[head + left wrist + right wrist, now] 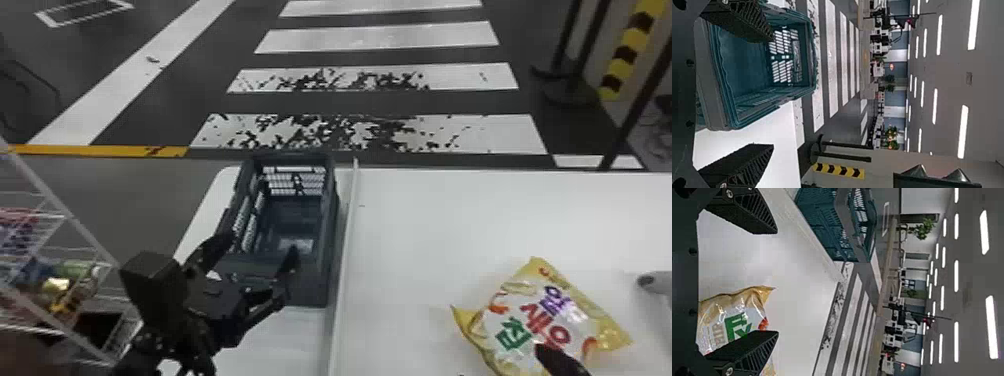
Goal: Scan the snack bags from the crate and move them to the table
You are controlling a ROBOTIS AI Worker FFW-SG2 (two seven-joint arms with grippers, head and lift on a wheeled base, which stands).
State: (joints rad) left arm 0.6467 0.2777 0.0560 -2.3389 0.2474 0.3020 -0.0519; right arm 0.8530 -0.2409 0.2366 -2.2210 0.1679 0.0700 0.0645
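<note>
left claw (260, 245) spread at the crate's (325, 285) near end; right claw (555, 361) spread by the bag (545, 315), well above the worktop (425, 225).

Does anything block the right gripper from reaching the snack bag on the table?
Nothing visible does. The right gripper hovers close by the snack bag, overlapping its near part in the head view. The crate and raised strip lie off to the left.

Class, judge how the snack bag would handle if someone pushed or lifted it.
The snack bag looks puffed, so it is probably light for its size. Its shiny, crinkled wrapper might give and slip when pinched. Lying flat, it would likely slide, not roll.
</note>
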